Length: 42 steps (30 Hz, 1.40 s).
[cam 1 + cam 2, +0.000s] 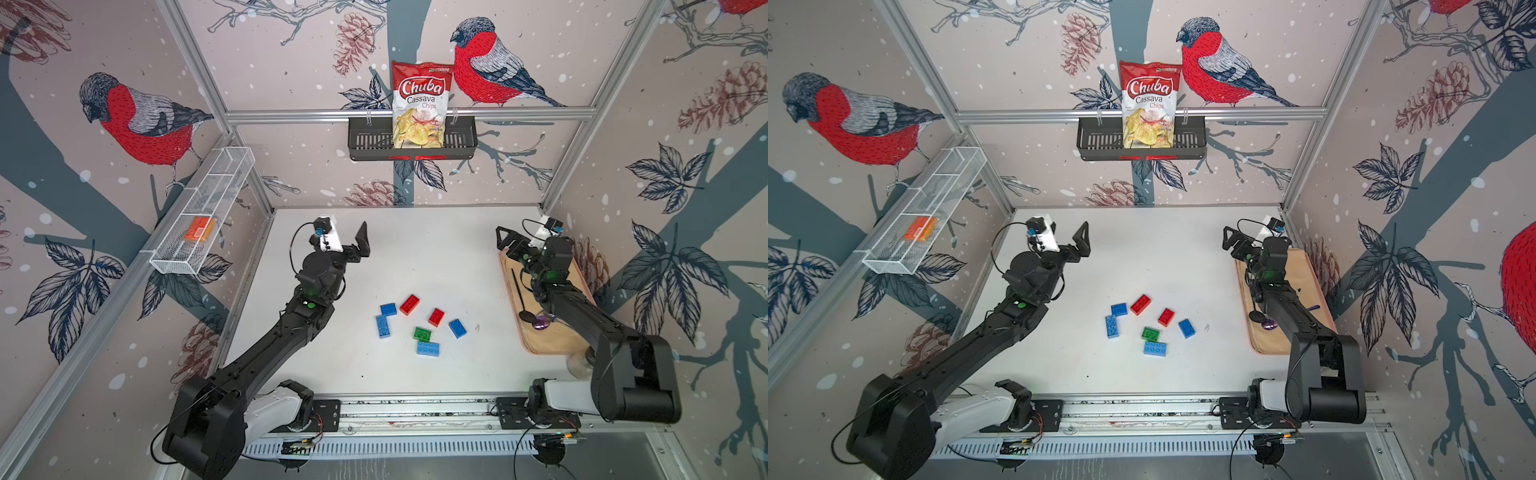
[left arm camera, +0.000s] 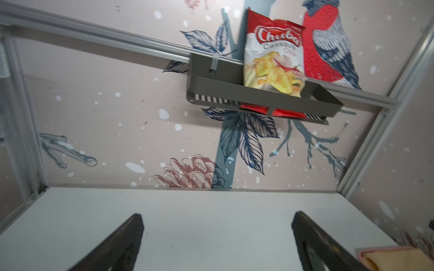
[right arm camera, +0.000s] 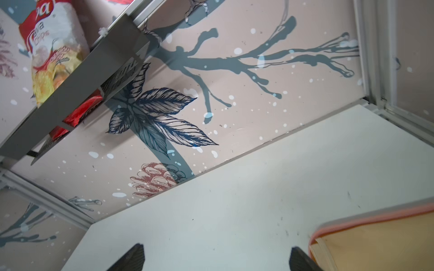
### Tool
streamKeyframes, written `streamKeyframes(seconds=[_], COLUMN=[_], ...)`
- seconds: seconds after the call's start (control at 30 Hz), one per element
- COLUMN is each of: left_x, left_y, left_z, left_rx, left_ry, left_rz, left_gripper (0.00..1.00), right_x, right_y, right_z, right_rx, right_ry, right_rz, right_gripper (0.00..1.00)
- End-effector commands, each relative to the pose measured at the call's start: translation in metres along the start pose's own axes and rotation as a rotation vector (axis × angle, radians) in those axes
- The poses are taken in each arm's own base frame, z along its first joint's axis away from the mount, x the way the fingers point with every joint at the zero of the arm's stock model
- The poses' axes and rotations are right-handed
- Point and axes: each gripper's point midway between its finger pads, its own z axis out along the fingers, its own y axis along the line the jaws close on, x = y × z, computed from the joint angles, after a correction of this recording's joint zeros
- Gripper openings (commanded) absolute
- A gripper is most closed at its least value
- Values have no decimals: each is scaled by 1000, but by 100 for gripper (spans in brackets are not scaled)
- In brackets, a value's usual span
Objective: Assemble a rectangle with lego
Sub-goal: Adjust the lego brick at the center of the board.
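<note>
Starting nearest my bases, seven lego bricks [image 1: 422, 333] lie scattered and unjoined on the white table [image 1: 415, 249], so I judge the rectangle unstarted, with all the joining left to do. Farther out, my left gripper [image 2: 218, 214] and right gripper [image 3: 216, 246] both hang spread wide, empty, well apart from them.
</note>
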Motion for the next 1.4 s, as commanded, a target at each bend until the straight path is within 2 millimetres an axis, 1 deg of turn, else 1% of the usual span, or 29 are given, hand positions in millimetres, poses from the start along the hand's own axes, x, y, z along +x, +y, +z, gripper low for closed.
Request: streamKeyframes(seconds=[0.0, 0.03, 0.07, 0.1, 0.13, 0.17, 0.27, 0.37, 0.43, 0.47, 0.57, 0.63, 0.67, 0.7, 0.77, 0.8, 0.87, 0.93, 1.0, 1.07, 1.17, 1.23, 1.37], left_x=[-1, -3, -4, -3, -3, 0, 9, 23, 35, 41, 63, 78, 88, 99, 122, 135, 155, 172, 187, 200, 218, 225, 252], left_y=[-12, -16, -19, -20, -20, -19, -21, -25, -26, -27, -36, -55, -69, -84, -106, -115, -127, -132, -136, -135, -131, -135, -137], left_z=[-2, -3, -4, -4, -4, -3, 0, 3, 2, 1, -7, -16, -22, -28, -41, -49, -62, -72, -80, -84, -78, -72, -65], left_rx=[-10, 2, 14, 19, 17, 14, 24, 46, 52, 47, 72, 158, 219, 288, 397, 448, 520, 560, 601, 606, 561, 553, 525], left_ry=[2, -3, -6, -2, 0, 11, 52, 125, 183, 211, 303, 365, 401, 447, 546, 600, 694, 781, 850, 903, 960, 1000, 1104], left_rz=[196, 201, 201, 207, 212, 221, 238, 210, 189, 184, 202, 262, 306, 351, 417, 450, 487, 500, 496, 498, 500, 489, 492], left_gripper=[99, 98, 99, 99, 99, 99, 99, 99, 99, 99, 99, 98, 98, 98, 97, 97, 96, 95, 91, 89, 88, 85, 79], right_x=[-3, 2, 4, 0, -3, -4, -6, 0, 8, 15, 39, 58, 65, 72, 80, 83, 90, 97, 103, 110, 117, 122, 126], right_y=[-30, -44, -50, -45, -45, -48, -40, -32, -26, -21, 2, 20, 27, 30, 36, 39, 41, 42, 42, 41, 43, 43, 40], right_z=[-12, -16, -21, -24, -25, -24, -20, -15, -8, -4, 10, 18, 20, 22, 24, 24, 22, 20, 19, 20, 24, 26, 28], right_rx=[78, 121, 96, 12, -8, 20, 87, 115, 117, 126, 124, 124, 133, 147, 150, 145, 137, 137, 141, 146, 130, 125, 132], right_ry=[-37, -39, -35, -51, -60, -50, -27, -2, 34, 61, 151, 224, 255, 282, 321, 339, 374, 401, 422, 439, 463, 481, 504], right_rz=[253, 350, 386, 373, 366, 349, 243, 202, 178, 166, 94, 37, 5, -19, -52, -59, -64, -70, -79, -83, -76, -73, -77], right_gripper=[100, 100, 100, 100, 100, 100, 98, 99, 99, 100, 100, 100, 100, 100, 100, 100, 100, 100, 98, 98, 97, 96, 96])
